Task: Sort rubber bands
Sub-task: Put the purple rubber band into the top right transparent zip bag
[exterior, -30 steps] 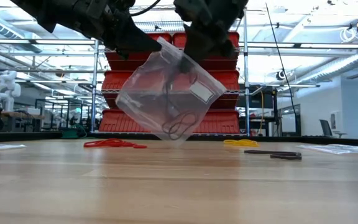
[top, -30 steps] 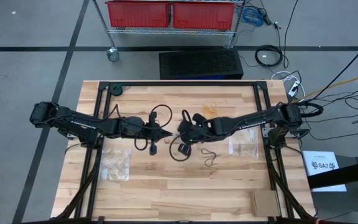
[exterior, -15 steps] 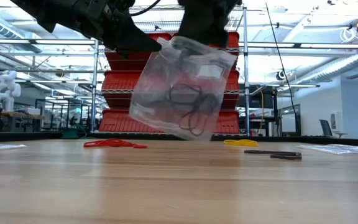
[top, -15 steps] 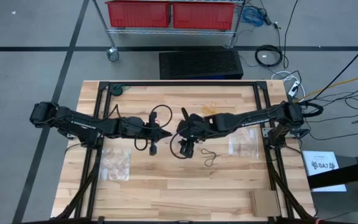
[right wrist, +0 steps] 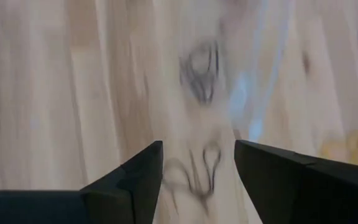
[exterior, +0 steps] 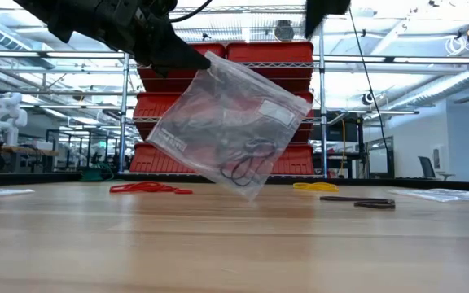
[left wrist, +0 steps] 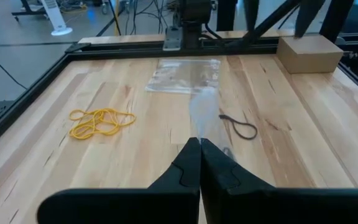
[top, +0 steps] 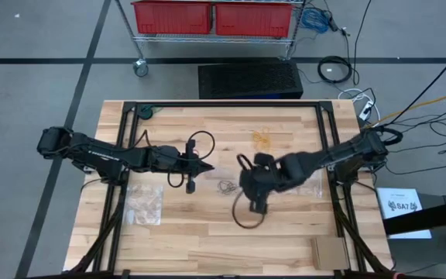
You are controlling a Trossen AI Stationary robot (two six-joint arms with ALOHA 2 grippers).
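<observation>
Dangling from clenched left end effector [exterior: 204, 59]: clear bag [exterior: 226, 122] w/ black rubber bands [exterior: 247, 163]; right end effector [right wrist: 197, 163] released.

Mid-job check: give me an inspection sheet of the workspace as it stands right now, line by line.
Surface: wooden table inside a dark frame.
Job's things: black rubber bands inside a clear bag hanging above the table; red bands, yellow bands and loose black bands lie on the wood.
Clutter: two flat clear bags on the table; cardboard box at a corner.
Grippers: left gripper shut on the hanging bag's top corner; right gripper open, empty, over the table right of the bag.
Cables: black loops on both arms; loose cables on the floor.
Surroundings: rack with red bins; no person seen.
</observation>
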